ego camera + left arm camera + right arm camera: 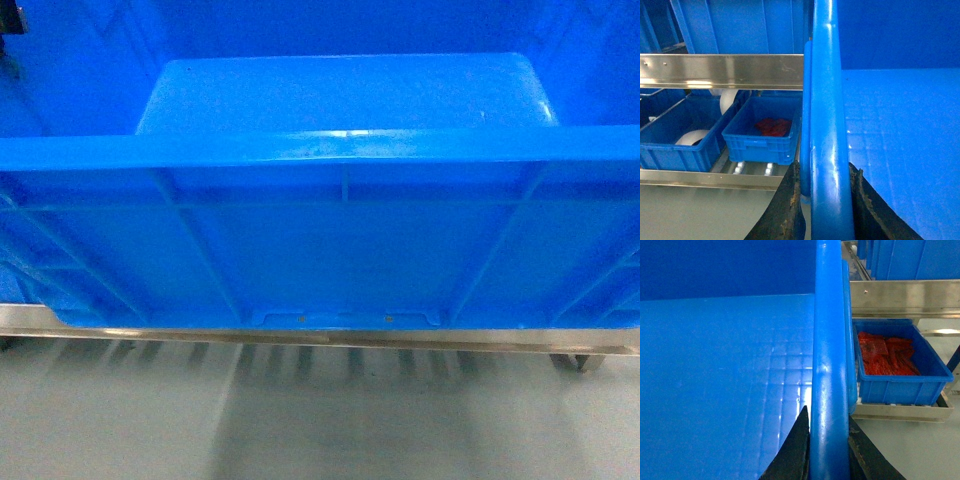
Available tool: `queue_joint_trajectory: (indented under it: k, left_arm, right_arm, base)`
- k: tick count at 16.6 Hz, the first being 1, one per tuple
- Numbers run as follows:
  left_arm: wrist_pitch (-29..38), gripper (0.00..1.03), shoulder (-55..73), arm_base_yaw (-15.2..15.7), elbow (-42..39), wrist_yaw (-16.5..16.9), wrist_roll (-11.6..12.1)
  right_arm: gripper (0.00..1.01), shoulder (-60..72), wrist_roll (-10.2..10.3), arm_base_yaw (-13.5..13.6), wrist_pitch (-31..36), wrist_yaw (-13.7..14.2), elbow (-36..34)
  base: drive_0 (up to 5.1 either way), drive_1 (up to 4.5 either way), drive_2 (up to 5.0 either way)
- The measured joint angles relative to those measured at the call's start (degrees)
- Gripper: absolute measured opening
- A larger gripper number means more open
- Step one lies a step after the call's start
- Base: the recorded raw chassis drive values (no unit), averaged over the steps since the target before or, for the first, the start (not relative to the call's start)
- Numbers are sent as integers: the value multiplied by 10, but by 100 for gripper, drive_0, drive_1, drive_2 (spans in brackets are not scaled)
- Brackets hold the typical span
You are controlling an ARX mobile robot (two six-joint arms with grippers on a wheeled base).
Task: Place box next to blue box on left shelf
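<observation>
The box (340,240), a large bright-blue crate with a thick rim and ribbed walls, fills the head view, its near wall just above a steel rail (300,337). My left gripper (825,167) is shut on its left rim (827,100), one dark finger on each side. My right gripper (828,415) is shut on the right rim (830,340) the same way. The box's smooth floor (900,130) holds nothing. Left of the box and lower down, a roller shelf deck (754,168) carries a small blue box (765,135) with red items inside. Neither gripper shows in the head view.
A second blue bin (680,142) holding white rolls sits left of the small one, under a steel crossbar (720,70). More blue crates (740,25) stand above it. To the right, a blue bin of red packets (895,365) rests on a steel-framed shelf (900,412). Grey floor (320,420) lies below.
</observation>
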Motion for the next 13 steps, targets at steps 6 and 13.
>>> queue_joint_trajectory:
  k: [6,13]
  left_arm:
    - [0,18,0,0,0,0,0]
    - [0,18,0,0,0,0,1]
  right_arm:
    - [9,0,0,0,0,-1,0]
    - [9,0,0,0,1,-1,0]
  base:
    - [0,0,0]
    - [0,0,0]
